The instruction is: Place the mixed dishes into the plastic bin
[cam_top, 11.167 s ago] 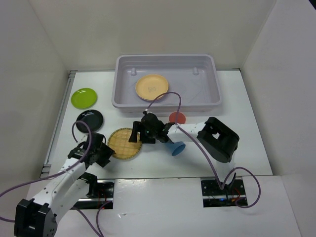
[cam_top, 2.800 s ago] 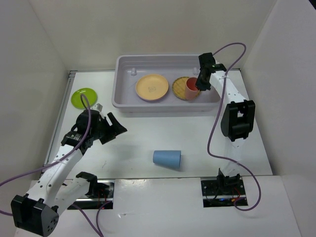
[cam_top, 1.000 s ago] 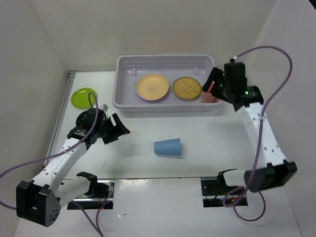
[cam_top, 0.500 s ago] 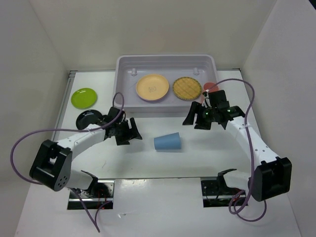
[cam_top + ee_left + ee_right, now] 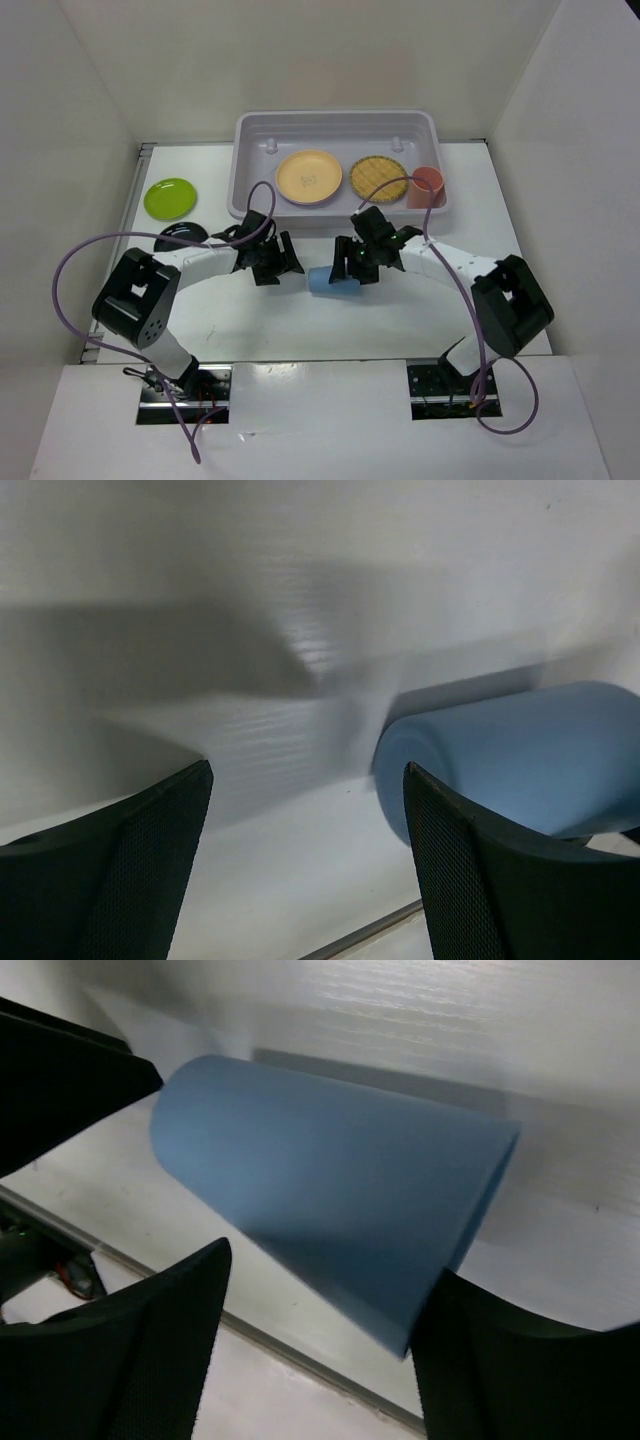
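Blue plastic cup (image 5: pixel 328 283) lies sideways on white counter (image 5: pixel 420 320), long axis left-right, base toward open left hand (image 5: pixel 285 263); open right hand (image 5: pixel 350 272) straddles it, not gripping.

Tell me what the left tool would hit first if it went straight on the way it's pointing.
The left tool would likely meet the bare white counter; the blue cup is lying on its side, off-centre toward one finger; depth is unclear.

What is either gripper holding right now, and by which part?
Nothing yet. The right gripper is open, astride the blue cup lying on its side; the left gripper is open and empty beside it.
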